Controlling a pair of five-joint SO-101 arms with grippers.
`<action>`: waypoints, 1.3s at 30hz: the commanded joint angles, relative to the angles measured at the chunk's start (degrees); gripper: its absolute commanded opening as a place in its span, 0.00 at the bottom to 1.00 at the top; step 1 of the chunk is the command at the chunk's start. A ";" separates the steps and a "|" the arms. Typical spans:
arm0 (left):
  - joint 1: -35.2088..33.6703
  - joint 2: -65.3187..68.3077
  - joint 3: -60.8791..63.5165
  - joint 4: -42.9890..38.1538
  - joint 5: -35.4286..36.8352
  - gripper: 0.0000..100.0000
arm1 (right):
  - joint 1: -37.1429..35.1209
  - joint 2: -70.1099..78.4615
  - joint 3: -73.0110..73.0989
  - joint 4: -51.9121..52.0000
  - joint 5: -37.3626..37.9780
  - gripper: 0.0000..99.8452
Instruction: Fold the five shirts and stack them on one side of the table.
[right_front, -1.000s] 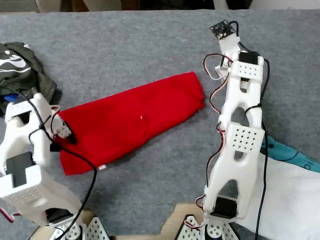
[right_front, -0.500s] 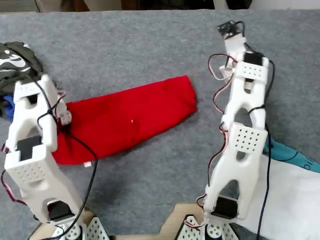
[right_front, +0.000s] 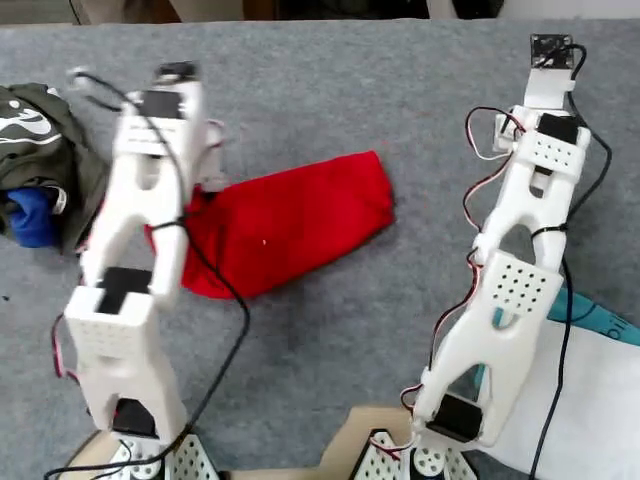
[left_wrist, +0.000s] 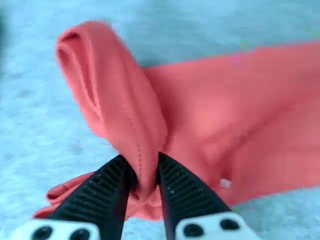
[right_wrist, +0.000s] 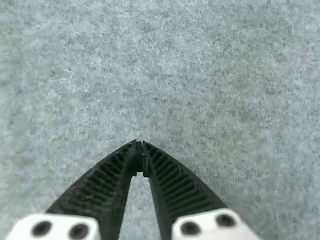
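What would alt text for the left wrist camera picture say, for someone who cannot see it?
The left gripper is shut on a raised fold of a red shirt, pinched between its black ridged fingers. The rest of the shirt lies spread on the grey table beyond.

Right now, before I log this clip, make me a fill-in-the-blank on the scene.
1. The shirt clamped in the left jaws is ____.
2. The right jaws are ____ over bare table.
3. The dark green shirt lies nearest the ____ arm.
Missing: red; shut; left.
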 joint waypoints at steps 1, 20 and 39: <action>6.86 -0.84 -3.34 -3.43 0.18 0.02 | 0.92 -0.57 -2.86 -1.14 -0.53 0.01; 24.44 2.77 -14.51 -18.90 9.23 0.02 | 0.92 -0.48 -2.86 -1.23 -0.53 0.01; 21.36 29.23 -50.02 -11.60 16.79 0.24 | 0.84 -0.48 -2.95 -0.88 -0.62 0.01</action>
